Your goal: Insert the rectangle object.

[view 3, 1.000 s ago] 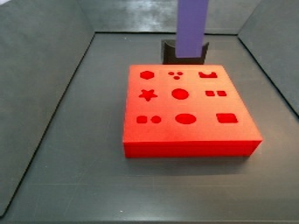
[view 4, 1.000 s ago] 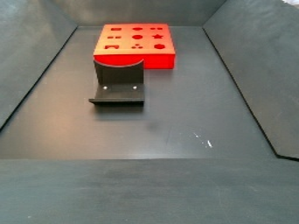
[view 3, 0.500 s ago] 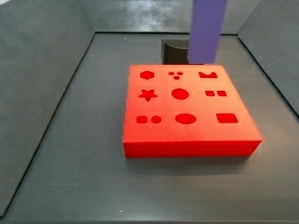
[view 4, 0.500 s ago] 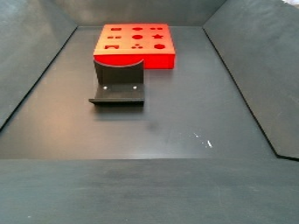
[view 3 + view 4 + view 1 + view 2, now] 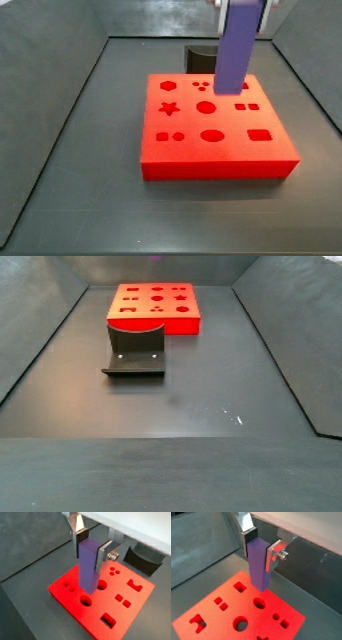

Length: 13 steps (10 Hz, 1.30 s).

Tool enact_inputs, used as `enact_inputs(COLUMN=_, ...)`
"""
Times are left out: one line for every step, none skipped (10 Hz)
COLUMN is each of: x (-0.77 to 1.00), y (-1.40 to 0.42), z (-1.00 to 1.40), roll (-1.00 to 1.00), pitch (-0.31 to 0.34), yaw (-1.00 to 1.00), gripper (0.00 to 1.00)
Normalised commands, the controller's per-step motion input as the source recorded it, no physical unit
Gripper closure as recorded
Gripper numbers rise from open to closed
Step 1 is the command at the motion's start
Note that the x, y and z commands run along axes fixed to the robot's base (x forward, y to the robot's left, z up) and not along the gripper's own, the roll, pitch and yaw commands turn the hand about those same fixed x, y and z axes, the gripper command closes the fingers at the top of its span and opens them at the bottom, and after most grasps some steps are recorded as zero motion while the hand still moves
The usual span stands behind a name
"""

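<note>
Lowered and shifted forward since before, the rectangle object hangs upright above the red block, clamped between the gripper fingers, its lower end still well above the holes.

The gripper is holding the rectangle object upright above the red block, over its near middle part. In a side view, the fixture is standing just in front of the block.
</note>
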Motion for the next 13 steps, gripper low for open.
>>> enact_inputs(x=0.75, y=-0.3, z=-0.31, roll=0.24, pitch=0.04, yaw=0.23, gripper=1.0)
enact_inputs(x=0.86, y=-0.25, z=-0.19, roll=0.17, pitch=0.0, yaw=0.17, gripper=1.0)
enact_inputs(x=0.9, y=-0.03, z=-0.09, roll=0.04, pitch=-0.036, yaw=0.19, gripper=1.0)
enact_inputs(x=0.91, y=0.0, z=-0.21, roll=0.0, pitch=-0.083, yaw=0.14, gripper=1.0)
enact_inputs(x=0.85, y=0.0, z=-0.26, roll=-0.01, pitch=-0.167, yaw=0.13, gripper=1.0)
enact_inputs(x=0.85, y=0.0, z=-0.37, roll=-0.09, pitch=-0.223, yaw=0.09, gripper=1.0)
enact_inputs(x=0.87, y=0.0, z=-0.38, roll=-0.07, pitch=-0.243, yaw=0.03, gripper=1.0)
enact_inputs(x=0.88, y=0.0, z=-0.36, roll=-0.03, pitch=-0.267, yaw=0.0, gripper=1.0)
enact_inputs(x=0.9, y=0.0, z=-0.3, roll=0.0, pitch=-0.251, yaw=0.0, gripper=1.0)
enact_inputs(x=0.86, y=0.0, z=-0.24, roll=0.11, pitch=-0.169, yaw=0.0, gripper=1.0)
enact_inputs(x=0.78, y=-0.05, z=-0.1, roll=0.5, pitch=0.13, yaw=0.0, gripper=1.0)
enact_inputs(x=0.54, y=-0.02, z=0.0, roll=0.5, pitch=0.374, yaw=0.0, gripper=1.0)
enact_inputs(x=0.35, y=-0.03, z=0.11, roll=0.44, pitch=0.471, yaw=0.0, gripper=1.0)
